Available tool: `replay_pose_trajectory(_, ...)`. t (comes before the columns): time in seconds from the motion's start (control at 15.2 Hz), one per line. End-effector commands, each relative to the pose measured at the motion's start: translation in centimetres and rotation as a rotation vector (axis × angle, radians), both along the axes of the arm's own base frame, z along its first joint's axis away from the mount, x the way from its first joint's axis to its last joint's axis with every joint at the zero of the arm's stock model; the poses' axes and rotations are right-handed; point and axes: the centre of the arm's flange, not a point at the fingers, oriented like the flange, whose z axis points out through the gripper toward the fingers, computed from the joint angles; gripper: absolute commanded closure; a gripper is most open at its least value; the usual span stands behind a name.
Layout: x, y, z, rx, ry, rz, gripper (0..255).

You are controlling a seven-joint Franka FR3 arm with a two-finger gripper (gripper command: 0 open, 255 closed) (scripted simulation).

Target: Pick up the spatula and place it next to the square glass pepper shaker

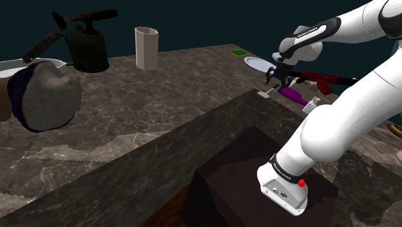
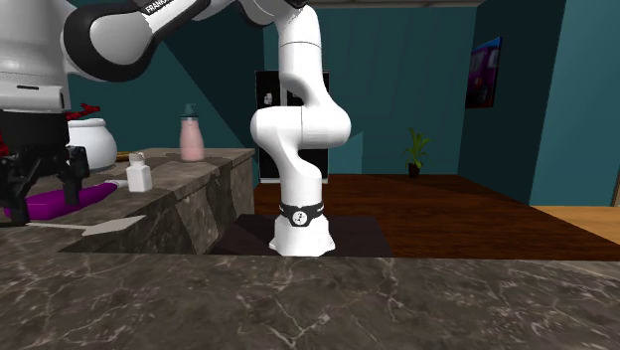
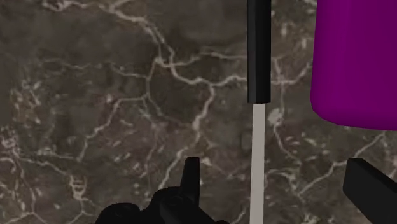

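Note:
The spatula [image 3: 258, 76] lies flat on the dark marble counter [image 3: 95, 95], its black handle joined to a pale thin shaft. My gripper [image 3: 280, 181] hovers over it, open, with the shaft between the two fingers [image 3: 191, 173] and touching neither. In the shoulder view the gripper [image 1: 278, 78] hangs just above the spatula's pale blade [image 1: 265, 95]. The small square shaker [image 1: 314, 103] with a light cap stands a little beyond, past a purple object [image 1: 293, 95]. In the second exterior view the blade [image 2: 99, 227] lies in front of the purple object [image 2: 50, 204], with the shaker [image 2: 139, 174] behind.
A red and black tool [image 1: 322, 78], a white plate [image 1: 258, 62] and a green pad [image 1: 239, 53] lie near the gripper. A pale cup [image 1: 147, 47], a dark torch-like can [image 1: 87, 45] and a grey mitt [image 1: 42, 97] stand further off. A pink bottle [image 2: 191, 136] is behind the shaker.

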Motion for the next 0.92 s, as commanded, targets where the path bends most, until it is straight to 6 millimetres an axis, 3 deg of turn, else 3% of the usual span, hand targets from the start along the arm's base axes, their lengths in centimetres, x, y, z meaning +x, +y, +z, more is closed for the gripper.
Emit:
replay_pose_trajectory(0.0, 0.0, 0.0, 0.0, 0.0, 0.0, 0.0, 0)
replay_pose_trajectory(0.07, 0.0, 0.0, 0.0, 0.0, 0.0, 0.0, 0)
replay_pose_trajectory(0.33, 0.0, 0.3, 5.0, 0.0, 0.0, 0.0, 0)
replay_pose_trajectory(0.86, 0.0, 0.3, 5.0, 0.0, 0.0, 0.0, 0)
